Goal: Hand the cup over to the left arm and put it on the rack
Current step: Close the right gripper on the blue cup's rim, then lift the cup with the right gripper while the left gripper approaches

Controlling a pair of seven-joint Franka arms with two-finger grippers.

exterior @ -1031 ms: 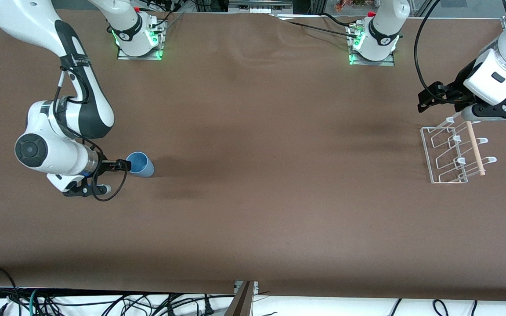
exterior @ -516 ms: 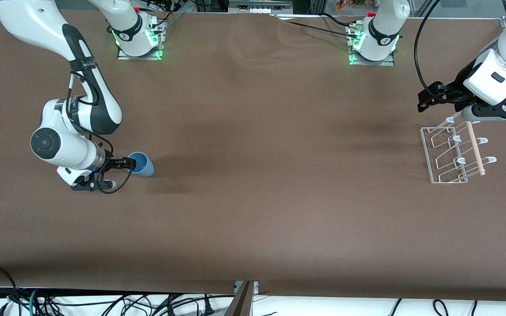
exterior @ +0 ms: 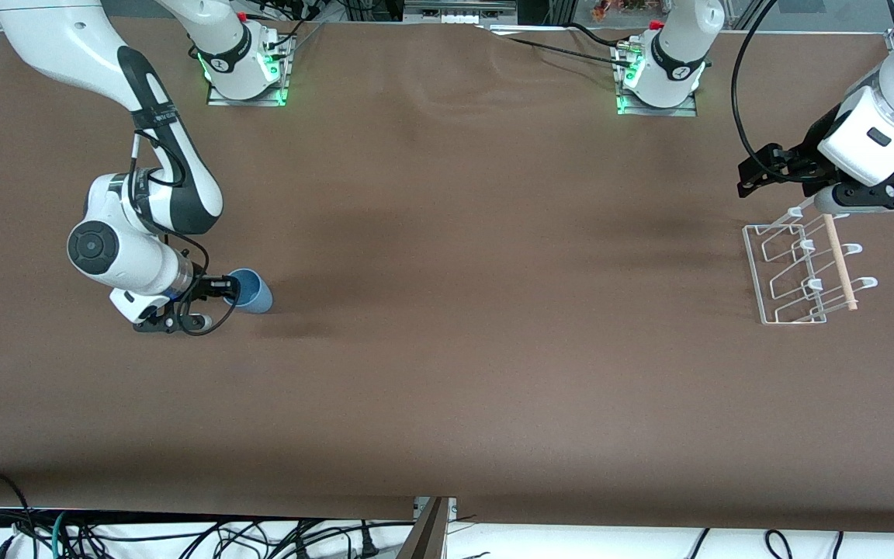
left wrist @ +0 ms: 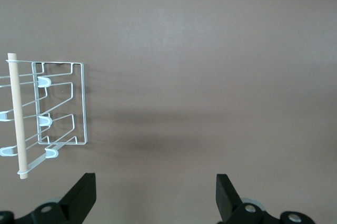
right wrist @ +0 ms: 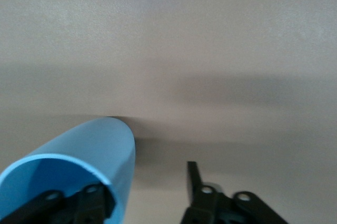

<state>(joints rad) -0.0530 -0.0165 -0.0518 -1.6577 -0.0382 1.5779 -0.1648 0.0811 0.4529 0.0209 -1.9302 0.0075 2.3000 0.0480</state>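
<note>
The cup (exterior: 249,289) stands on the brown tabletop (exterior: 455,326) toward the right arm's end, its open mouth facing up. That gripper's fingers (right wrist: 197,182) are spread, not pinching: in the right wrist view one finger sits inside the cup's mouth against the rim, the other stands outside the wall with a clear gap of bare tabletop between it and the cup (right wrist: 79,174). So the rim lies between the fingers, touched or nearly touched on the inner side and free on the outer. The cup's base rests on the tabletop, just ahead of the fingertips. The left gripper (exterior: 765,172) waits in the air over the tabletop at the left arm's end, high up and off to the side of the rack. Its fingers (left wrist: 81,197) are spread wide, holding nothing; only bare tabletop shows between them in the left wrist view. The rack (left wrist: 50,113) lies beside that gap rather than between the fingers, flat on the tabletop, its wooden dowel (exterior: 840,262) running along one side and its white-tipped pegs pointing up. Cup and rack are well apart, at the two ends of the tabletop.
</note>
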